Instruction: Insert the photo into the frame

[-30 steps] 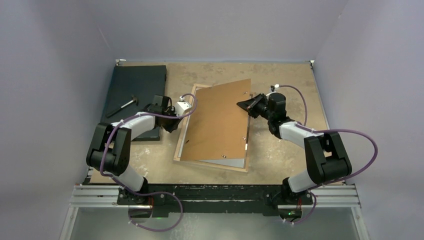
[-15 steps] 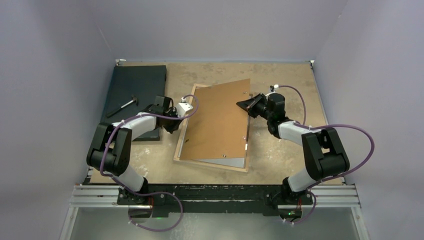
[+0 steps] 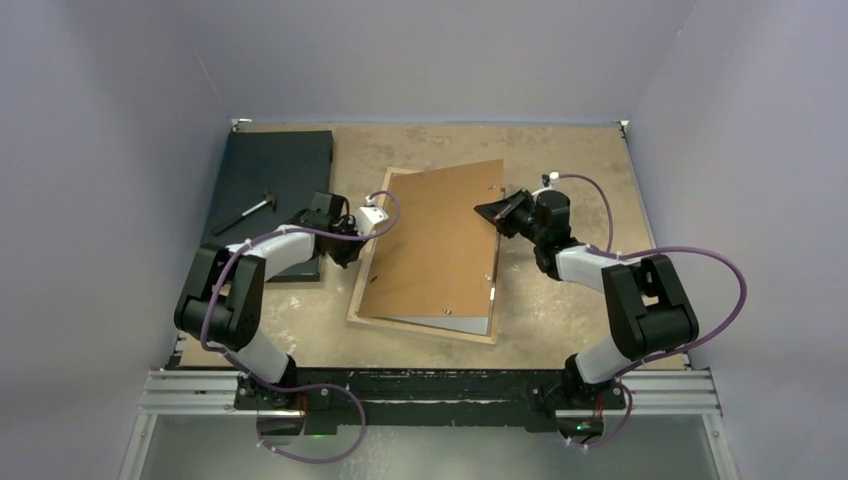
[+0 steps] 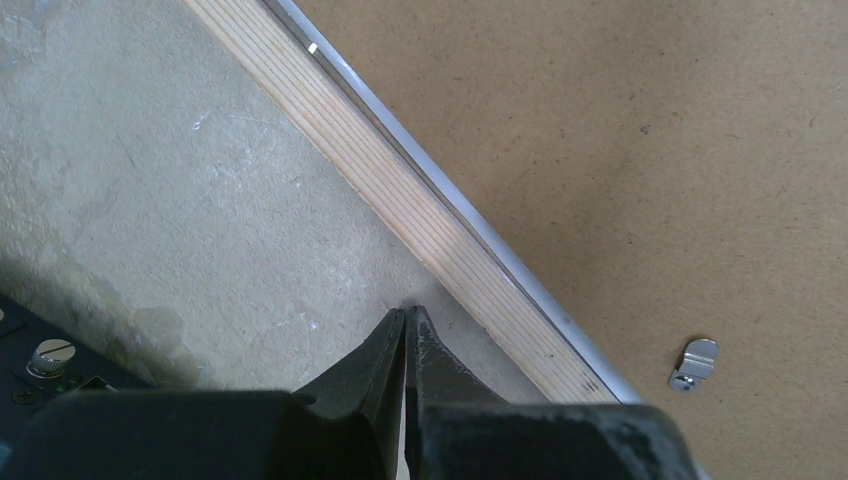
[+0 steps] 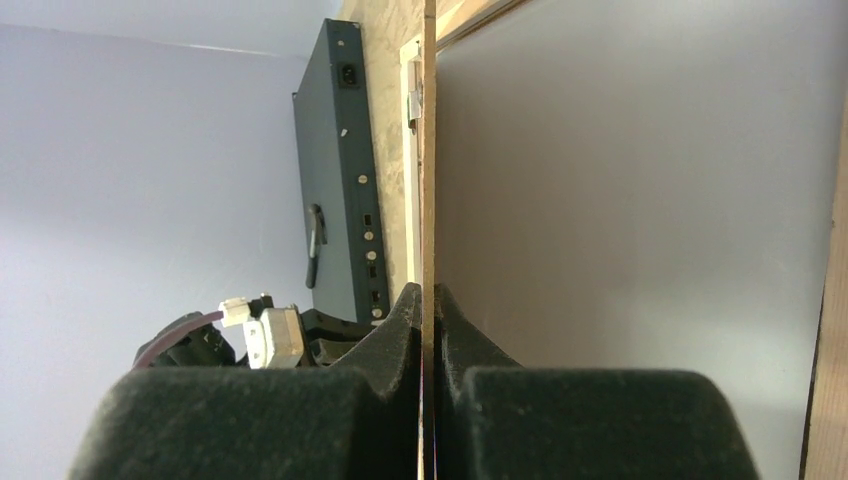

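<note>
The thin-railed, light wooden rectangular frame (image 4: 420, 225) lies flat at the centre of the table (image 4: 150, 180), its long axis running 12 to 6 o'clock and tipped slightly toward 1. The right end effector (image 5: 428, 290) pinches the 3 o'clock edge of the brown fibreboard backing panel (image 3: 435, 240), which is tilted above the frame. The left end effector (image 4: 404, 312) is closed and empty beside the 9 o'clock rail.

most of the frame (image 3: 430, 334) is hidden under the backing panel (image 3: 440, 245). Only a grey strip shows at 6 o'clock, and I can't tell if that's the photo. Right wrist view: panel is edge-on, cut off at 12 and 6. The small tool (image 3: 252, 209) on the black board (image 3: 280, 160) is a hammer.
</note>
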Controlling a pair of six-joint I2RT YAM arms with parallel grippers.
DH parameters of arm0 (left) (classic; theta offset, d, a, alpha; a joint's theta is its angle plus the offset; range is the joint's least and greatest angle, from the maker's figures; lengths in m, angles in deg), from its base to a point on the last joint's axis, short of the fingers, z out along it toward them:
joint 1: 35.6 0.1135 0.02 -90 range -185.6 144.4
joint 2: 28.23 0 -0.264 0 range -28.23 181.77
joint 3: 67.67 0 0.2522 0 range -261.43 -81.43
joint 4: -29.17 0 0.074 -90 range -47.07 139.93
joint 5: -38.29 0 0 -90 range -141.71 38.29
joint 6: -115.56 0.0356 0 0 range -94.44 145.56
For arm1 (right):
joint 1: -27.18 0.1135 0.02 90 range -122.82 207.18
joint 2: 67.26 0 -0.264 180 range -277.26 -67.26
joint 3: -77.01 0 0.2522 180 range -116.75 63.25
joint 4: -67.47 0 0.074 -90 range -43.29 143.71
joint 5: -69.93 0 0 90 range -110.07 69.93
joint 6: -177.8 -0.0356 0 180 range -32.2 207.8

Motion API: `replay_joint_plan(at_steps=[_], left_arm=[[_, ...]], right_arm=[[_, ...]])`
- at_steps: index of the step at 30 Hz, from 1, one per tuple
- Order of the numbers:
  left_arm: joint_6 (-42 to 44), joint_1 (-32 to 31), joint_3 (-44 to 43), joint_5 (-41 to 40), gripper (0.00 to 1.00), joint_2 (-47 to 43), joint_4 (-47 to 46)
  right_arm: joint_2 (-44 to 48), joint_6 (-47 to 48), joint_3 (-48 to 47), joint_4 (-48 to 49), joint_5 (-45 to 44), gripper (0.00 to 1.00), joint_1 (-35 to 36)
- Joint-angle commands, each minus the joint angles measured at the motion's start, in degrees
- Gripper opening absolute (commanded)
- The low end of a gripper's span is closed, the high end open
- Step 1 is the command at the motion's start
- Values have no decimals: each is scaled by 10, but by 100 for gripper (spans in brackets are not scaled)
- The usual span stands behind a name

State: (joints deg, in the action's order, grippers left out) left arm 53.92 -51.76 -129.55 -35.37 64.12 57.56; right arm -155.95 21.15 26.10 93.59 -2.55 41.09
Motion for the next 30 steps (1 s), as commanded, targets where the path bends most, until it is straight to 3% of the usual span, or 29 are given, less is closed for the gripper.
replay_joint_plan(at_steps=[1,15,22,30], left_arm=[[12,-3,-13,12,1,8,4],[4,-17,-18,17,0,12,6],[-1,-26,-7,19,0,16,-3],[-15,-28,4,38,0,14,3]], right_arm=[[17,19,5,51,-44,0,-2],[7,80,-6,63,-51,0,-2],[-21,65,9,98,-41,0,2],[-14,94,24,83,-106,0,38]])
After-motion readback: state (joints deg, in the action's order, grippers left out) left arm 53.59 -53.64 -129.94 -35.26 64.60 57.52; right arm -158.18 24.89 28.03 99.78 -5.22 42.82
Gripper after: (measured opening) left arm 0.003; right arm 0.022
